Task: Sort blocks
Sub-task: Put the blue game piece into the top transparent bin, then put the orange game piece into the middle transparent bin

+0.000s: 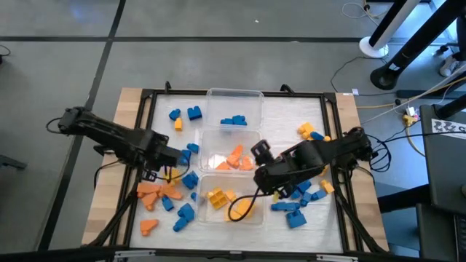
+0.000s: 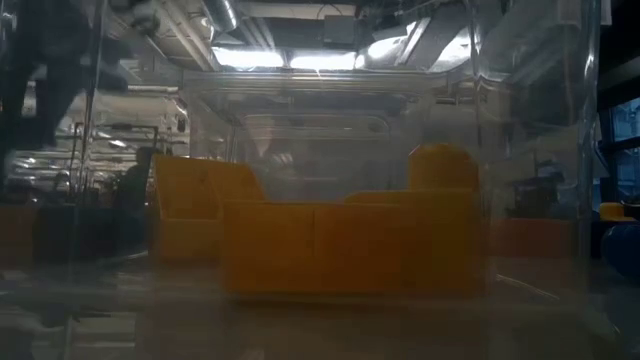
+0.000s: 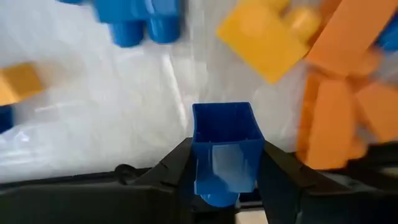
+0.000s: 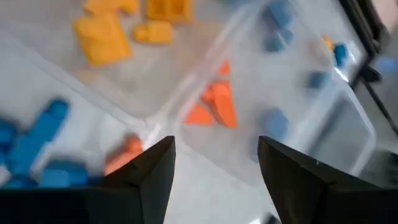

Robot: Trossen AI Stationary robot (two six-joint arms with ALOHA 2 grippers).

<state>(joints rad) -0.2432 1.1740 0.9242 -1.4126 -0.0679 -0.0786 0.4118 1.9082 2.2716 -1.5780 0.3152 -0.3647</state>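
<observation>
Hollow blue plastic block [image 3: 224, 149] clamped in left jaws, right jaws wide apart.

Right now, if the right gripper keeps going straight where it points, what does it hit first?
Probably the clear plastic tub wall: the open right gripper points at the divide between tubs, with the orange wedge blocks just beyond. Depth is unclear.

Three tubs [image 1: 234, 102] stand in a row down the middle of the table [image 1: 131, 109], each holding a few blocks [image 1: 233, 121]. Loose blocks lie scattered on both sides of the row. The left gripper [image 1: 173, 157], left of the middle tub, holds one block [image 3: 225, 149]. The right gripper [image 1: 260, 152] hangs over the middle tub's right edge.
</observation>
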